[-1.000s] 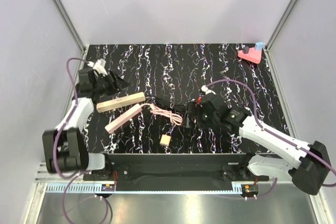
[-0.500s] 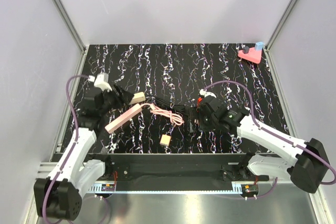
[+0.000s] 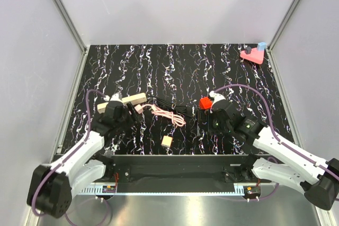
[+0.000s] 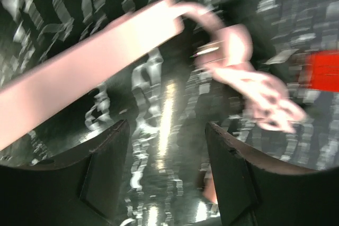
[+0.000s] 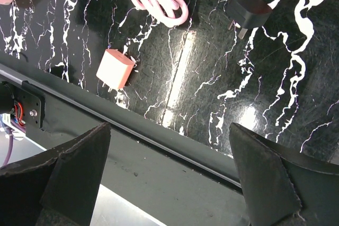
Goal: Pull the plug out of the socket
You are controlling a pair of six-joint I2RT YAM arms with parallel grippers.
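Swung back toward the near edge within the last second, my left arm (image 3: 90, 144) now crosses the long cream-beige rectangular power-strip socket (image 3: 135, 99), left of centre, its long axis running left-right. My left claw (image 4: 167, 125), released and empty, hangs just on its near side, nearer than my right claw (image 5: 170, 125), likewise spread. Black pronged plug (image 5: 246, 6) lies free, seemingly already out.

The table (image 3: 185, 67) is white-veined black, socket (image 3: 135, 98) cream, cable (image 3: 169, 116) pink, cube (image 3: 205, 102) red.
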